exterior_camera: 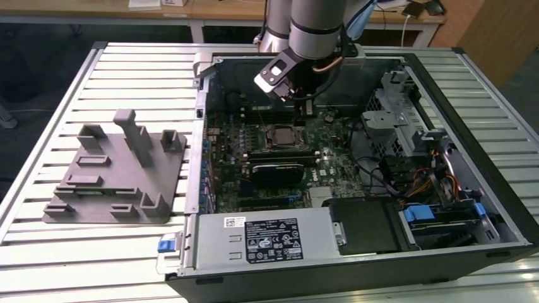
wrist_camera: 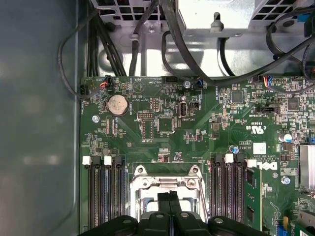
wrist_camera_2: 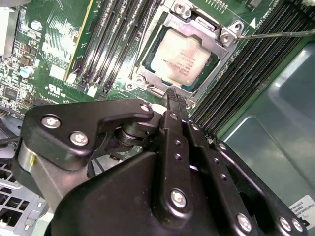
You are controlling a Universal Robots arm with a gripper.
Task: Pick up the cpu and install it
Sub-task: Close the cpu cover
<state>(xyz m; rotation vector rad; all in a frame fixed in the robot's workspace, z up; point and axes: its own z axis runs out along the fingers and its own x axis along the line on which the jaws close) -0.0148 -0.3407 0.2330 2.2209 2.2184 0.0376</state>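
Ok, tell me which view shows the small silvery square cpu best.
The second wrist view: the cpu lies flat inside its metal socket frame, top plate unobstructed, beyond the shut gripper. The exterior view shows it as a small grey square on the green motherboard. In the first wrist view the gripper covers the socket's middle.

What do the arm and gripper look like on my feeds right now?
The arm is a silver-grey tube. A copper-coloured cable loops near its wrist, beside a pale grey bracket. The gripper is matte black, with flat linkage plates dotted with silver screw heads that narrow to two slim jaws. A small yellow mark sits on its rounded body.
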